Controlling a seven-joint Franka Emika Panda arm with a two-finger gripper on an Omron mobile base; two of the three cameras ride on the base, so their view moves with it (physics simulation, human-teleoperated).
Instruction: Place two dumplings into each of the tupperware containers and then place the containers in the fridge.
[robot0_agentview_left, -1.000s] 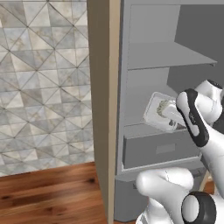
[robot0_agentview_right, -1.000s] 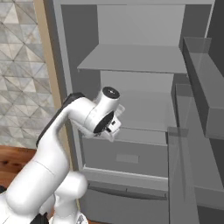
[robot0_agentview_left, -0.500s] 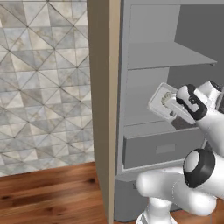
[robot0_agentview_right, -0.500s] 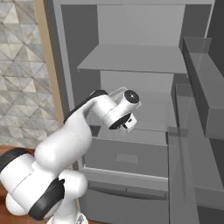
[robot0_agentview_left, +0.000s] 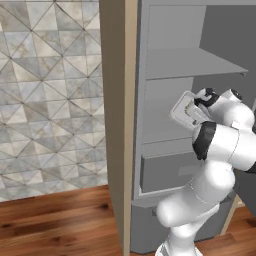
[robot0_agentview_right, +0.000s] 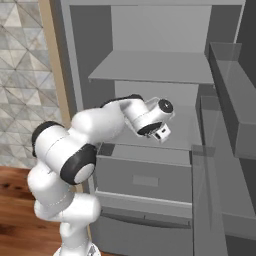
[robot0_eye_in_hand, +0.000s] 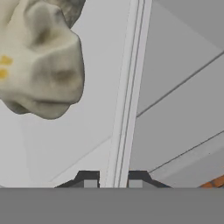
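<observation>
The gripper (robot0_eye_in_hand: 113, 179) is clamped on the thin rim of a tupperware container (robot0_agentview_left: 183, 108), with one dark fingertip (robot0_eye_in_hand: 89, 179) on each side of it, and holds it inside the open fridge (robot0_agentview_left: 172, 65), above the shelf over the bottom drawer (robot0_agentview_left: 167, 170). The tray is tilted steeply, its open face toward the left base camera and its long axis slanting up and right, with a mottled dumpling (robot0_eye_in_hand: 39, 61) lying inside. Beside the fridge's tan side panel (robot0_agentview_left: 118, 125) are a tiled wall (robot0_agentview_left: 50, 90) and a wooden floor (robot0_agentview_left: 55, 220).
</observation>
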